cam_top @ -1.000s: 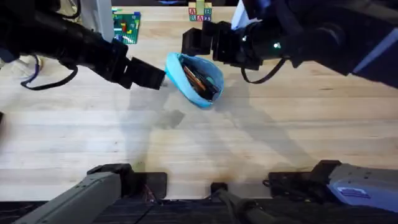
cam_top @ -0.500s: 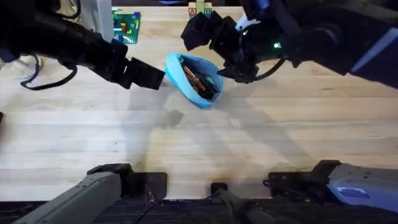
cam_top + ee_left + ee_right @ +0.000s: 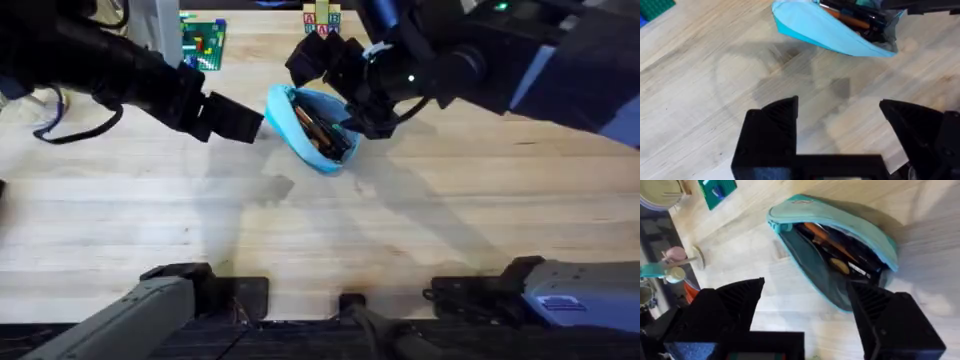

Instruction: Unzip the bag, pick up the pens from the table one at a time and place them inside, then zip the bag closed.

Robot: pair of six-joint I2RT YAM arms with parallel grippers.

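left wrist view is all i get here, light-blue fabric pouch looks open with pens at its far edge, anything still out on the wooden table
Observer: No loose pens show on the pale wooden table in the overhead view; the orange and dark pens lie inside the light-blue fabric pouch.
Operator: is the zip open all the way
Observer: The right wrist view shows the pouch mouth gaping along most of its length; I cannot make out the zipper pull.
Operator: where's the right gripper
Observer: The black right gripper is open, over the pouch's far-right side in the overhead view.
Operator: and mine
Observer: The left gripper sits just left of the pouch's end, open, not holding it.
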